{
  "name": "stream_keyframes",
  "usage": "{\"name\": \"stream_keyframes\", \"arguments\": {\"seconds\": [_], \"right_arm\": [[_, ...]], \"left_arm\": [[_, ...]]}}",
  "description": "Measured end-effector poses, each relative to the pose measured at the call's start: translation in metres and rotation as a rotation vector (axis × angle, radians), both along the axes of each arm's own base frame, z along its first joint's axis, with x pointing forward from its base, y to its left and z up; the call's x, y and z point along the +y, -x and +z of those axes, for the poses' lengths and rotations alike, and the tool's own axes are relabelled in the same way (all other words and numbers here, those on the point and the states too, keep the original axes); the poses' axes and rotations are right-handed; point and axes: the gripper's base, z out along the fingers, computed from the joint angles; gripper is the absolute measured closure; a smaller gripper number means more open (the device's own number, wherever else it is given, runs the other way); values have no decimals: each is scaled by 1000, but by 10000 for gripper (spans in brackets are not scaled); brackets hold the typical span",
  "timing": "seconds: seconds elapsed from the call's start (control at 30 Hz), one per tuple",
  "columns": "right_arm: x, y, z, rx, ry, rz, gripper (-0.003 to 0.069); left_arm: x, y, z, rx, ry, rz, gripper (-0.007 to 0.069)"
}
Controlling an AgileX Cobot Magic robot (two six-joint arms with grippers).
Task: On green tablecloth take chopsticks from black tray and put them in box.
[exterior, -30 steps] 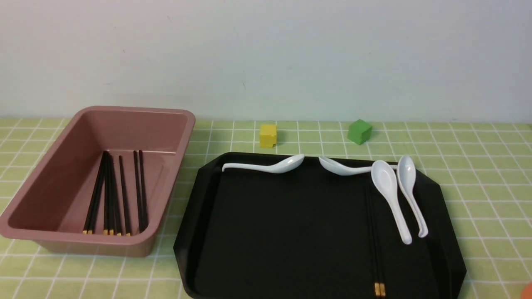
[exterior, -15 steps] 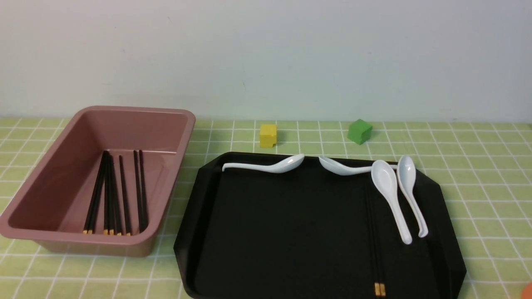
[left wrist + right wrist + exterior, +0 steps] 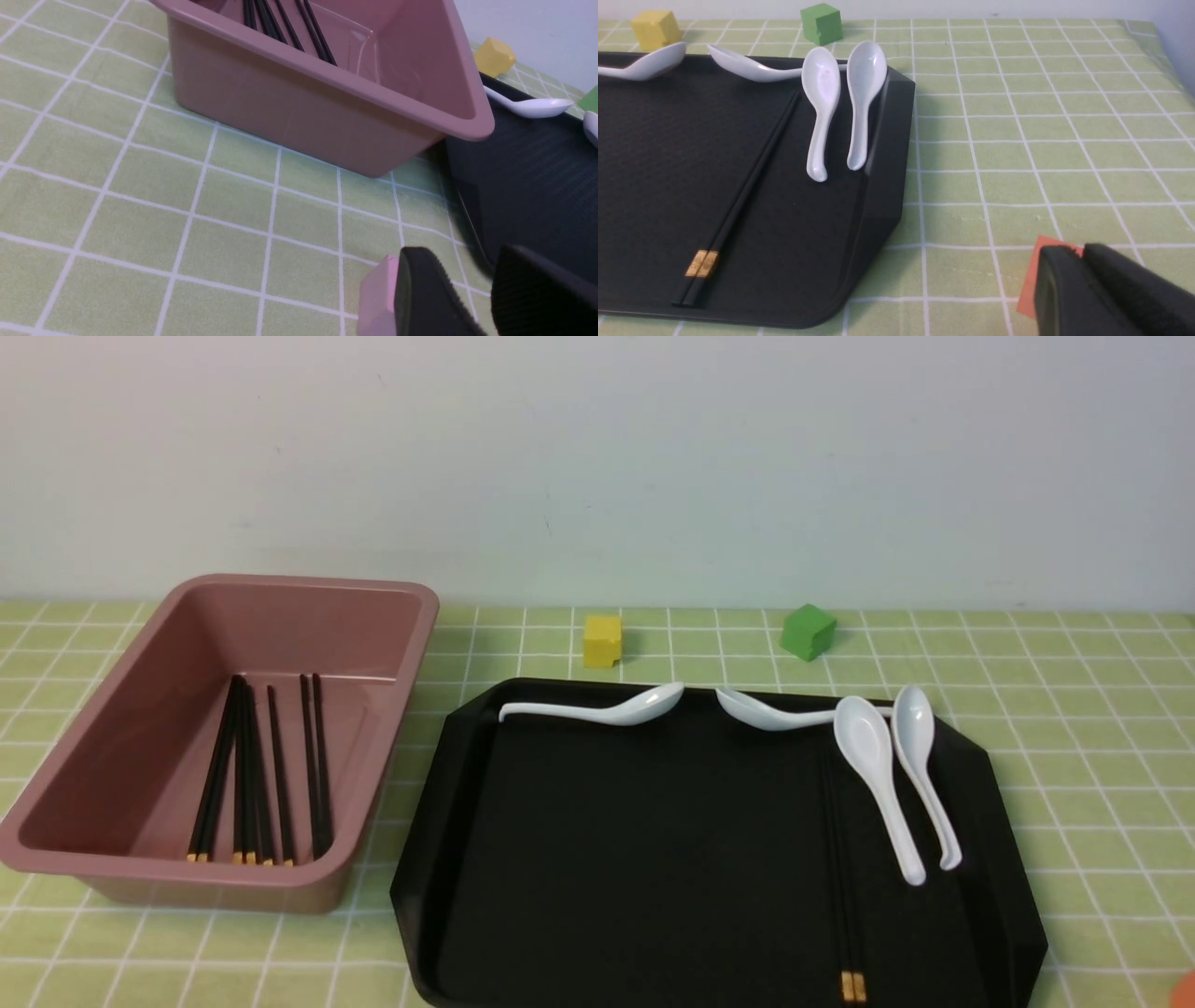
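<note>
On the green tablecloth lies the black tray. Two black chopsticks with gold tips rest side by side on its right part, also seen in the right wrist view. To the left stands the pink-brown box with several chopsticks inside. My left gripper hovers open over the cloth near the box's near corner, nothing between its fingers. My right gripper is over the cloth beside the tray's right edge, pads nearly together and empty.
Several white spoons lie along the tray's far edge and right side, close to the chopsticks. A yellow cube and a green cube sit on the cloth behind the tray. A pale wall closes the back.
</note>
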Motion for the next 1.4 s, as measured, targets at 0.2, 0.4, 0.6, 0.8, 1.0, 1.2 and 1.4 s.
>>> {"name": "stream_keyframes", "arguments": {"seconds": [0.2, 0.4, 0.6, 0.8, 1.0, 1.2, 1.4], "right_arm": [[0, 0, 0, 0, 0, 0, 566], [0, 0, 0, 0, 0, 0, 560], [0, 0, 0, 0, 0, 0, 552], [0, 0, 0, 0, 0, 0, 545], [0, 0, 0, 0, 0, 0, 534], [0, 0, 0, 0, 0, 0, 530], [0, 0, 0, 0, -1, 0, 520]], "left_arm": [[0, 0, 0, 0, 0, 0, 388], [0, 0, 0, 0, 0, 0, 388], [0, 0, 0, 0, 0, 0, 388], [0, 0, 0, 0, 0, 0, 388], [0, 0, 0, 0, 0, 0, 388], [0, 0, 0, 0, 0, 0, 388], [0, 0, 0, 0, 0, 0, 388]]}}
